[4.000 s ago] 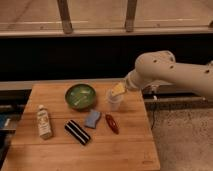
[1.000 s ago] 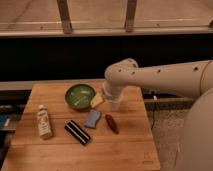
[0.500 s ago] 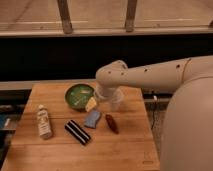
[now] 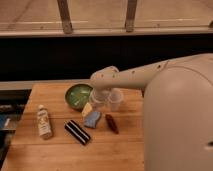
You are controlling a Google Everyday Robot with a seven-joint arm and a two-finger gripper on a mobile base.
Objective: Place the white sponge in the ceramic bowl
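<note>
My gripper hangs with jaws spread wide just above the white sponge; next I should lower, pinch, then lift toward the ceramic bowl.

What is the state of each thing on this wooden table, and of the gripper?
Pale bluish-white sponge: flat on wooden table, not held.
Glossy green ceramic bowl: upright, no sponge inside.
Small translucent cup: upright.
White bottle: upright or lying, cannot tell.
Gripper: open, hovering at the sponge's edge.
</note>
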